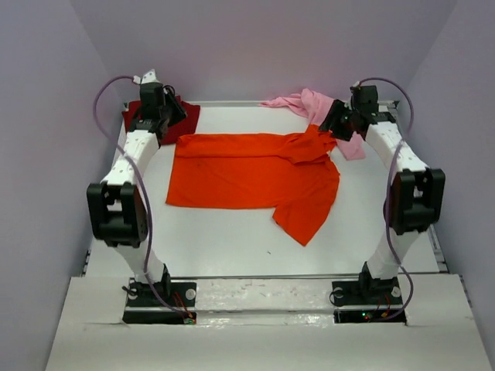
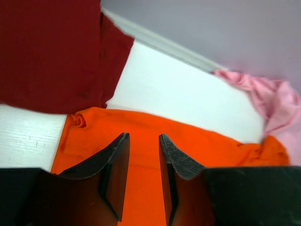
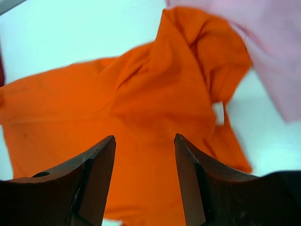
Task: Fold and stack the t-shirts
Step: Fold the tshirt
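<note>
The white worktop [image 1: 232,239] carries the orange t-shirt [image 1: 247,174], spread across its middle. The pink t-shirt [image 1: 309,104] is heaped at 1 o'clock and the dark red t-shirt [image 1: 186,116] lies at 11 o'clock. The left claw [image 2: 143,174] at 10 o'clock and the right claw [image 3: 143,181] at 2 o'clock both have fingers apart and hold nothing.
</note>
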Available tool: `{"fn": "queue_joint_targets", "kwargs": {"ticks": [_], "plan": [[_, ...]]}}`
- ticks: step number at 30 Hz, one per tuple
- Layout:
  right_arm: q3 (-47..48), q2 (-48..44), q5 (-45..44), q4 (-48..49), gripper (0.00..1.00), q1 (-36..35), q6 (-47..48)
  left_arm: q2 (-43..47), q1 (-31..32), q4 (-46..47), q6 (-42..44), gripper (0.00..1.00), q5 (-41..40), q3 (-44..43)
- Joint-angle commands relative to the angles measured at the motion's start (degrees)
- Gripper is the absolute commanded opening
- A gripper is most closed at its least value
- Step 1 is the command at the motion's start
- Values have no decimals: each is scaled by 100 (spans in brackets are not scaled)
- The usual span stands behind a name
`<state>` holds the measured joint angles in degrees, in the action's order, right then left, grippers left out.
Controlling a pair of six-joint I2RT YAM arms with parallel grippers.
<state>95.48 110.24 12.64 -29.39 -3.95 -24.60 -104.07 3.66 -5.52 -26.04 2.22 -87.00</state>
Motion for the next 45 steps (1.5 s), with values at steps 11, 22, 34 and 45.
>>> {"fn": "queue_joint_targets", "kwargs": {"ticks": [11, 22, 34, 45], "plan": [[-4317, -3622, -1264, 943, 58, -2092, -853, 2901, 152, 104, 477, 42, 393, 2793], [-5646, -5056, -2538, -22, 57, -3955, -2320, 3033, 249, 183, 644, 42, 402, 2961], [-5769, -3703, -3285, -120, 58, -4993, -3077, 2848, 65, 253, 469, 42, 850, 2987], [-5321, -3394, -3875, -788, 59, -4993, -2594, 2901, 65, 323, 442, 42, 1017, 3049]]}}
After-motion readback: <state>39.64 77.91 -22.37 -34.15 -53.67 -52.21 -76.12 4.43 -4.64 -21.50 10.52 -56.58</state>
